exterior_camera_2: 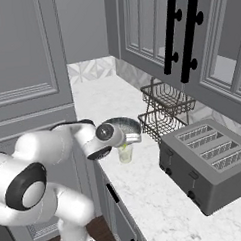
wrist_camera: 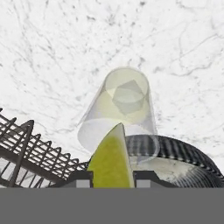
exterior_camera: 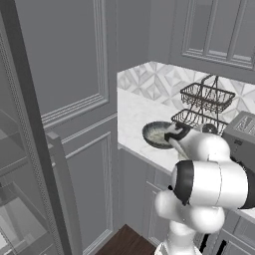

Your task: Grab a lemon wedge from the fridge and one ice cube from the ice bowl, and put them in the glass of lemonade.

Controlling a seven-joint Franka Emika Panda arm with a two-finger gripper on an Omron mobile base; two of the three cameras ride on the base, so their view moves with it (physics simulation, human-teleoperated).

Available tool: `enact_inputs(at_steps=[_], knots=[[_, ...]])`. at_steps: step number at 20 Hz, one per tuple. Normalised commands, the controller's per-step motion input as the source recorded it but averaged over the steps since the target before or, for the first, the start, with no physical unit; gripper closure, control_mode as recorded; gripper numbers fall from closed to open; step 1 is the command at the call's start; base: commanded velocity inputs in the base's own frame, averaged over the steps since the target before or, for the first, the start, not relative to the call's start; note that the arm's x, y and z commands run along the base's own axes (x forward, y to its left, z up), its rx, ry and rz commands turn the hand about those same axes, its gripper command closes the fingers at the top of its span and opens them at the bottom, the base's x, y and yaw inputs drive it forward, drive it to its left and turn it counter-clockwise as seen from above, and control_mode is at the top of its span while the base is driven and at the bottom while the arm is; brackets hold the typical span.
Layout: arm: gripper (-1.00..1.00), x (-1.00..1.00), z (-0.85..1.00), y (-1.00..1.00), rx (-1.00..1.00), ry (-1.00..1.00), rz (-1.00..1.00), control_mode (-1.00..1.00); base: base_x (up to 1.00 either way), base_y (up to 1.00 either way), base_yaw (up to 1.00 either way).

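In the hand view the yellow-green lemon wedge (wrist_camera: pixel 111 159) sits point-up between my gripper's (wrist_camera: pixel 112 178) two dark tips, which press on its sides. Straight beyond it stands the glass of lemonade (wrist_camera: pixel 118 109), a clear tumbler with pale yellow liquid and a pale cube shape inside. The ice bowl (wrist_camera: pixel 179 159) lies just beside the glass, dark and ribbed. From the right base view my gripper (exterior_camera_2: pixel 127 139) hovers right over the glass (exterior_camera_2: pixel 125 153), with the ice bowl (exterior_camera_2: pixel 123 124) behind it. The fridge (exterior_camera: pixel 30 124) stands open at the far left.
Black wire baskets (exterior_camera_2: pixel 164 107) stand on the marble counter (exterior_camera_2: pixel 146 191) behind the bowl, against the tiled wall. A grey toaster (exterior_camera_2: pixel 209 158) sits to the right. Panelled cabinets with black handles (exterior_camera_2: pixel 180 36) hang overhead. The counter's front edge runs close below the glass.
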Motion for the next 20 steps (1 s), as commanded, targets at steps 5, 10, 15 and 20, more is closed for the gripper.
enact_inputs(at_steps=[5,10,15,20], knots=[[-1.00,0.09,-0.22,0.12,0.00,0.00,-0.08,-1.00,0.00,0.00,0.00],[-1.00,-0.12,-0.02,0.11,0.00,0.00,-0.10,-1.00,0.00,0.00,0.00],[-1.00,-0.29,0.31,0.11,0.00,-0.02,-0.15,-1.00,0.00,0.00,0.00],[-1.00,-0.40,0.96,0.07,0.00,-0.03,-0.14,-1.00,0.00,0.00,0.00]])
